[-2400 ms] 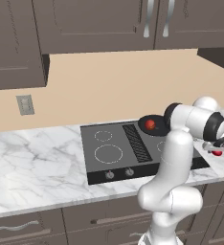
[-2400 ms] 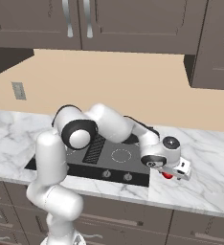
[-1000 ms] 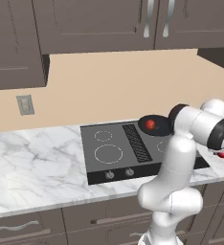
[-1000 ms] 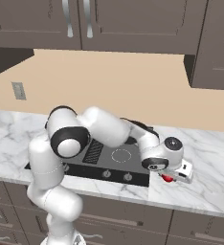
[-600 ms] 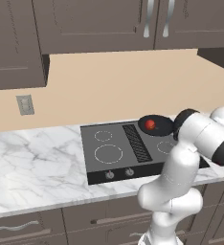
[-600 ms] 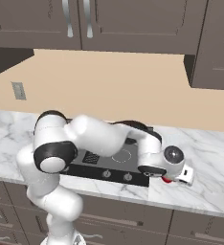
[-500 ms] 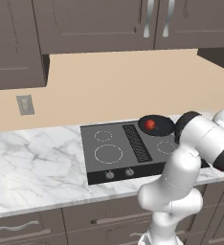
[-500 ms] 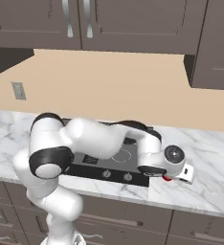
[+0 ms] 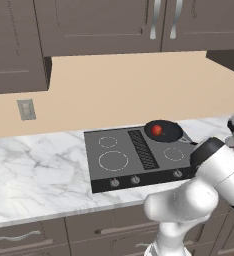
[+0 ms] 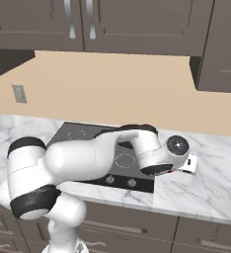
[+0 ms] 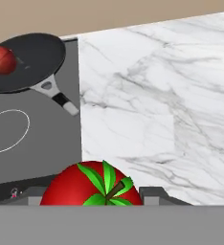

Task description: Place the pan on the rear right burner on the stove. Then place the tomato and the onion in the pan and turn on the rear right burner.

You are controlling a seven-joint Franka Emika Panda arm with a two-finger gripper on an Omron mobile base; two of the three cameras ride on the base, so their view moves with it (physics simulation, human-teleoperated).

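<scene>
Pan [image 9: 163, 131] on stove [image 9: 139, 156] rear right; onion [image 9: 157, 130] inside; tomato [image 11: 91, 186] between claw [image 11: 91, 196] fingers.

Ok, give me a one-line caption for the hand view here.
Tomato held between the gripper fingertips, with the pan already holding the onion on the stove.

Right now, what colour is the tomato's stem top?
Green, atop the bright red tomato; hand view shows it best.
</scene>
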